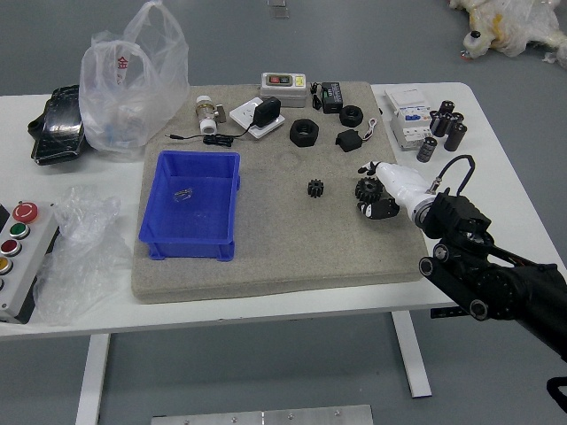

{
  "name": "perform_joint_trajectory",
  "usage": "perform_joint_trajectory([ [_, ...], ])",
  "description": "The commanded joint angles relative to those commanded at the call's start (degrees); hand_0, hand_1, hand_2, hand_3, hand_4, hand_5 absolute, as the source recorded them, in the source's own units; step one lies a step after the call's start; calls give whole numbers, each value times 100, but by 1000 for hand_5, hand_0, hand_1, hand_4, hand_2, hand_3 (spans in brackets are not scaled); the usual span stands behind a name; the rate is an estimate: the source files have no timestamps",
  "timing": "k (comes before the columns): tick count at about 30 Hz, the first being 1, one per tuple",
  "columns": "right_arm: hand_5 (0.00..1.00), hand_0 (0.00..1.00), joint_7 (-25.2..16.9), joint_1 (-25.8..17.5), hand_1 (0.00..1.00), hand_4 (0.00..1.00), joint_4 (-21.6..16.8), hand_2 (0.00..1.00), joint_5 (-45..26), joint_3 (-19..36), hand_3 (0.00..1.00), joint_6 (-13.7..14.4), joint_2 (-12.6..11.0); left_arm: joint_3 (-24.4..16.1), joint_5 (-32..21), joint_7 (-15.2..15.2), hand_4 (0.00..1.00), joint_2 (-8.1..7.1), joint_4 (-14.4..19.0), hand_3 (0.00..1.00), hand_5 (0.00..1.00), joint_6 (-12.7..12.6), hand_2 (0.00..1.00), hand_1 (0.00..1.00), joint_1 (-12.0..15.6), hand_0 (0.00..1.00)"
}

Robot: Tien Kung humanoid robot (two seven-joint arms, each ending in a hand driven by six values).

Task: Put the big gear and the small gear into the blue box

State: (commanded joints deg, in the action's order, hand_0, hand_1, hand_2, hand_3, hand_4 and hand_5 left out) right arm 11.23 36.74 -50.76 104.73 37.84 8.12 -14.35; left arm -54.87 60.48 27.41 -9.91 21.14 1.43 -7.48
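My right hand reaches in from the right, low over the grey mat, with its fingers parted. The big gear lies between them, black and toothed, with dark fingers above and below it in the picture; contact is not clear. Left of it the small gear, also black, rests on the mat. The blue box stands open at the mat's left side, with a small metallic-looking item inside. My left hand is not in view.
Black rings, a black block, a charger and a valve lie along the mat's far side. A white box and black cylinders stand at the back right. Plastic bags and a button panel are at the left.
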Motion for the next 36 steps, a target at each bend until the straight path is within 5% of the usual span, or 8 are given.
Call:
perform_joint_trajectory([
  [4, 105, 472, -58, 8, 709, 531, 38, 642, -27, -36, 797, 91, -2, 1, -2, -3, 728, 0, 0, 806, 434, -5, 662, 670, 5, 717],
  [5, 12, 381, -86, 13, 570, 2, 37, 381, -30, -36, 510, 151, -6, 1, -3, -3, 728, 0, 0, 806, 433, -7, 662, 670, 10, 717],
  [10, 12, 381, -181, 28, 570, 2, 8, 381, -41, -47, 510, 364, -18, -4, 5, 0, 728, -1, 2, 806, 433, -11, 662, 670, 16, 717],
  [11, 2, 354, -195, 29, 530, 2, 4, 324, -51, -54, 379, 396, -18, -2, 3, -3, 728, 0, 1, 805, 436, -12, 662, 669, 15, 717],
  [20, 2, 343, -317, 121, 519, 2, -111, 304, -172, -211, 347, 620, -33, 2, -2, -5, 728, 13, 2, 805, 436, -14, 661, 669, 11, 717],
  [28, 2, 338, -318, 726, 508, 2, -894, 299, -314, -812, 338, 677, 27, -44, 51, 35, 728, 4, 13, 805, 437, -9, 661, 669, 39, 717],
  [36, 2, 364, -253, 1487, 531, 33, -1635, 337, -321, -1602, 384, 496, 549, -91, 119, 79, 728, -13, 25, 805, 436, 14, 661, 669, 46, 717],
])
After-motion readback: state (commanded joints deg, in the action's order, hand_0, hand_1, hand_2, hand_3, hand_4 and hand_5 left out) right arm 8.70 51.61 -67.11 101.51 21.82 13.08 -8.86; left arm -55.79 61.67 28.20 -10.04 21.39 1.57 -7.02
